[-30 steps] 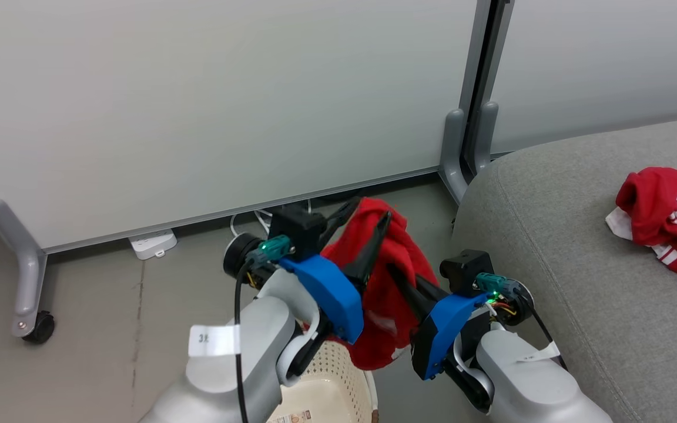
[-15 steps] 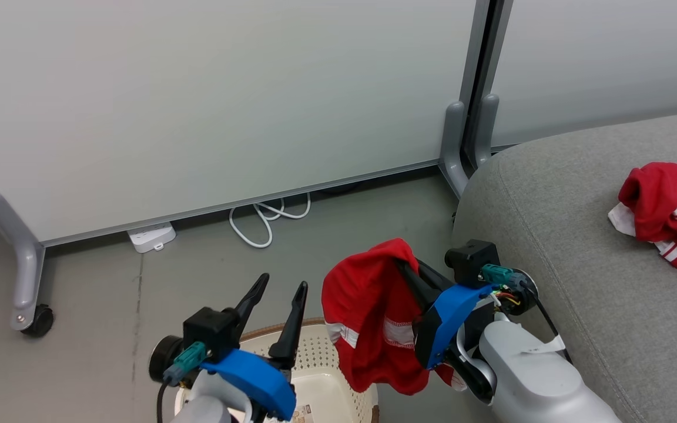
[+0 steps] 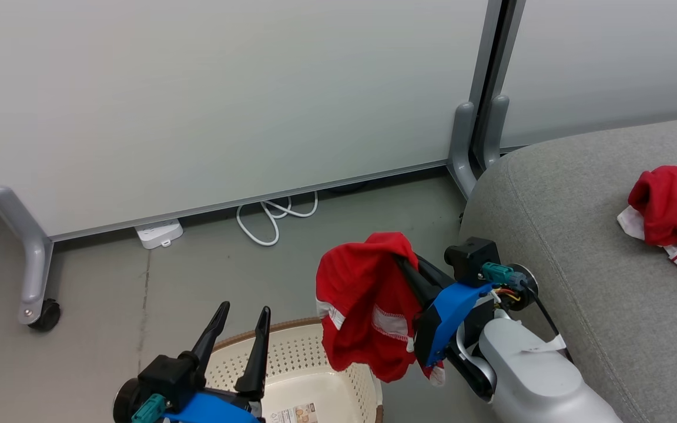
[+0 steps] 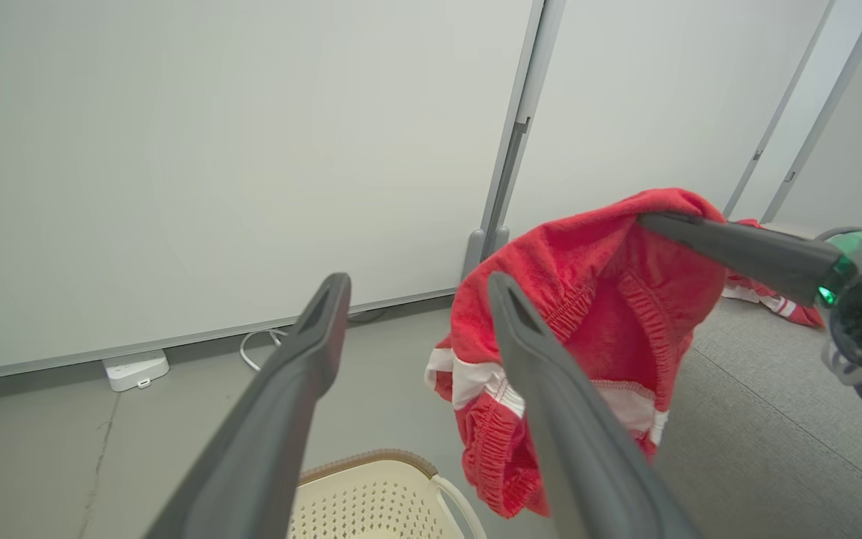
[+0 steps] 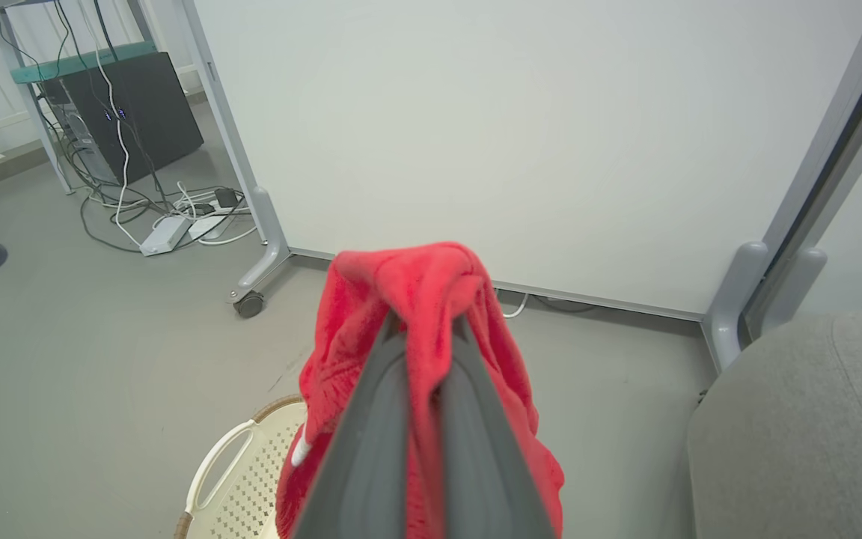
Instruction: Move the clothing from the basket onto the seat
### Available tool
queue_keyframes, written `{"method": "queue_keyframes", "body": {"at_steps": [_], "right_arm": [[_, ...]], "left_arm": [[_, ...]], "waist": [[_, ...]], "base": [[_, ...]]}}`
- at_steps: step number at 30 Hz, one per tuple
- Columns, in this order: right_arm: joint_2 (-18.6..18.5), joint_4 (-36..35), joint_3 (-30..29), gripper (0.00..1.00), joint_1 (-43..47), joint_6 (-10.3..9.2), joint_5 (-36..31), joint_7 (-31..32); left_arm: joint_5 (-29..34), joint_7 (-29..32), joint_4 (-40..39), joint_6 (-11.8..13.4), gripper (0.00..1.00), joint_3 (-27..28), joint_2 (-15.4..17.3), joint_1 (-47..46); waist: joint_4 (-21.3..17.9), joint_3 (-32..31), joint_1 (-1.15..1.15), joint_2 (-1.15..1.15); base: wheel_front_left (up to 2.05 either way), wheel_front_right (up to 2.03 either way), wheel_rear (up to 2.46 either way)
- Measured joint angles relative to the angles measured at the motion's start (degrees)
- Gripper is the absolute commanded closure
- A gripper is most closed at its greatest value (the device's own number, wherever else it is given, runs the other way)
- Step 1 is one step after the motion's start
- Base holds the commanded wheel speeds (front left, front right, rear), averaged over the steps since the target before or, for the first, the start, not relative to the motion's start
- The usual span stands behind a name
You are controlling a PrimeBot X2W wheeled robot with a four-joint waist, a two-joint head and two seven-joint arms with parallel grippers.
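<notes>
One red garment (image 3: pixel 362 305) hangs off the tips of the right fingers (image 3: pixel 418 282). Its bunched top is folded over them and its white-striped hem dangles over the edge of the basket (image 3: pixel 309 376) nearest the seat (image 3: pixel 579 264). In the right wrist view these right fingers (image 5: pixel 378 449) are pressed together with a fold of the red garment (image 5: pixel 408 299) pinched between them, and the cloth spills down both sides. The right forearm comes up from the lower right along the seat's front edge, with the fingers angled up and away from the cushion. The left fingers (image 3: pixel 212 335) are spread wide, hold nothing and touch nothing. They point upward over the basket's left part, with the arm low at the bottom of the head view. In the left wrist view the red garment (image 4: pixel 610 299) hangs just beyond the left fingers (image 4: pixel 296 389), apart from them, above the basket (image 4: pixel 371 501) and the grey floor (image 4: pixel 176 419). The other red garment (image 3: pixel 667 217) lies crumpled on the seat, well apart from both arms.
</notes>
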Motion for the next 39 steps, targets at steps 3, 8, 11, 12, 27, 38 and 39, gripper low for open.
{"method": "queue_keyframes", "body": {"at_steps": [3, 8, 11, 12, 27, 38, 39], "right_arm": [[0.00, 0.01, -0.20, 1.00, 0.16, 0.00, -0.08, 0.00], [0.00, -0.16, -0.45, 1.00, 0.16, 0.00, -0.22, -0.01], [0.00, -0.41, -0.51, 1.00, 0.14, 0.00, -0.25, -0.01], [0.00, -0.68, -0.48, 1.00, 0.11, 0.00, -0.29, -0.01], [-0.05, -2.37, -0.98, 1.00, -1.05, 0.00, -1.48, -0.01], [-0.16, -3.03, -3.98, 1.00, -0.92, 0.00, -2.02, -0.01], [-0.14, -3.26, -4.55, 1.00, -0.77, 0.00, -2.16, -0.01]], "left_arm": [[1.20, 0.00, 0.01, -0.48, 0.00, 1.29, -0.71, 0.65], [2.90, 0.00, -0.01, -1.04, 0.00, 3.00, -1.74, 1.13], [3.46, 0.00, -0.02, -1.32, 0.00, 3.35, -1.94, 1.15], [3.92, 0.00, 0.03, -1.46, 0.00, 3.58, -2.15, 1.15], [5.50, -0.03, -0.41, -1.75, 0.00, 3.41, -1.97, -1.29], [5.79, -0.05, -0.21, -1.76, 0.00, 0.52, -0.65, -4.41], [5.72, -0.05, -0.02, -1.76, 0.00, 0.25, -0.37, -4.76]], "waist": [[-0.19, 0.04, 0.00, 0.00], [-1.23, 0.31, 0.00, 0.00], [-2.14, 0.55, 0.00, 0.00], [-3.31, 0.89, 0.00, 0.00], [-17.17, 4.29, 0.00, 0.00], [-25.77, 7.00, 0.00, 0.00], [-25.99, 7.25, 0.00, 0.00]], "base": [[0.00, 0.00, 0.00], [0.00, 0.00, 0.00], [0.00, 0.00, 0.00], [0.00, 0.00, 0.00], [0.00, 0.00, 0.00], [0.00, 0.00, 0.00], [0.00, 0.00, 0.00]]}}
